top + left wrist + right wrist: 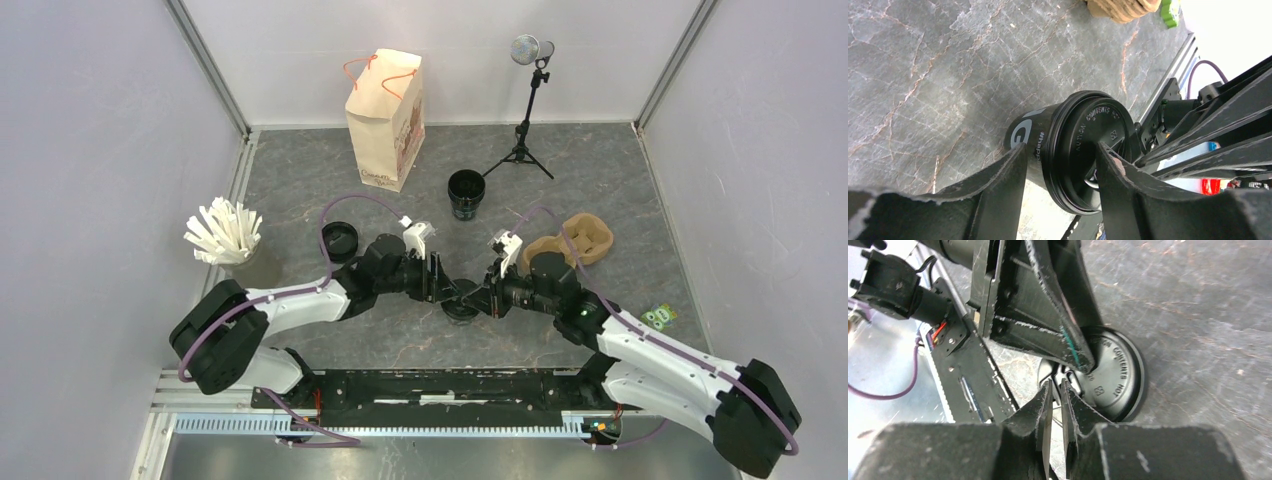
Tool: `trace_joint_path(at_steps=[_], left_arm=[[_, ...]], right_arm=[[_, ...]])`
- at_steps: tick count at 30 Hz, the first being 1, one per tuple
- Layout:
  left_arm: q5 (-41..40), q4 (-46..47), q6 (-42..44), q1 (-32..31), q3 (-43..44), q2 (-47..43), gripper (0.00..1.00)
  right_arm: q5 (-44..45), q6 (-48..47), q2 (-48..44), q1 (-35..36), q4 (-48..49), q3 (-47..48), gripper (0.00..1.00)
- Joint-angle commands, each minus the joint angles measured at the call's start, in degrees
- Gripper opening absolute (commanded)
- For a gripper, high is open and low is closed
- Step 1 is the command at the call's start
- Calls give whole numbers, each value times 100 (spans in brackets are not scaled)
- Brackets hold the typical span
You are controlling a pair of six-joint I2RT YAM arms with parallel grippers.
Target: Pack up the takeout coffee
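A black takeout coffee cup [462,306] with a round lid stands on the table between both arms. My left gripper [447,285] is half open around its top. In the left wrist view one finger [1013,165] lies against the cup wall [1048,130] and the other crosses the lid [1093,125]. My right gripper [1055,382] is almost shut, with a thin empty slit between its fingers, and its tips sit at the near rim of the lid [1113,375]. A second black cup [466,193] stands open farther back. A black round lid or lidded cup [340,240] sits to the left.
The brown pulp carrier [588,238] lies right of centre, partly under my right arm. The beige paper bag [385,120] stands at the back. A holder of white sticks [222,235] is at the left, a small tripod [525,140] at the back, and a green packet [658,317] at the right.
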Motion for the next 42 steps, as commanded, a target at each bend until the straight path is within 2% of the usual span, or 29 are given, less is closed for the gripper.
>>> trace_joint_path(at_steps=[1, 3, 7, 9, 12, 14, 15, 16, 21, 24, 27, 35, 38, 42], left_arm=[[105, -1134, 466, -43, 213, -1, 63], [381, -1162, 418, -45, 458, 8, 69], [491, -1523, 495, -49, 1100, -75, 71], [369, -1870, 658, -42, 1468, -108, 72], [141, -2490, 902, -39, 2000, -119, 76], [-56, -2869, 1064, -39, 2318, -146, 90], [-190, -3045, 1161, -39, 2438, -193, 96], [-416, -3261, 1265, -39, 2556, -269, 100], [-1763, -4071, 1705, -38, 2685, -1050, 100], [-2592, -4411, 1800, -35, 2455, -1717, 100], [-3036, -4529, 1838, -30, 2016, -2419, 100], [-3477, -4818, 1935, -39, 1058, -4108, 100], [-3078, -4669, 1921, -35, 917, -4588, 100], [-2520, -4914, 2124, -39, 946, -4774, 100]], right_arm=[[539, -413, -282, -51, -712, 474, 18], [575, -495, -344, -53, -994, 580, 20], [652, -644, -536, -46, -1261, 725, 33], [679, -796, -641, -50, -1366, 780, 44], [873, -1061, -746, -50, -1637, 861, 70], [883, -1203, -726, -46, -1809, 967, 83], [875, -1276, -683, -40, -1914, 1029, 94], [864, -1359, -611, -27, -1993, 1105, 98], [1377, -1609, -279, 321, -2348, 1467, 98], [1965, -1674, -40, 750, -2496, 1665, 98], [2510, -1735, 273, 1184, -2599, 1830, 98], [2836, -1824, 871, 1479, -2443, 1969, 98], [2766, -1857, 1062, 1485, -2358, 2003, 98], [2618, -1867, 1293, 1487, -2310, 2005, 98]])
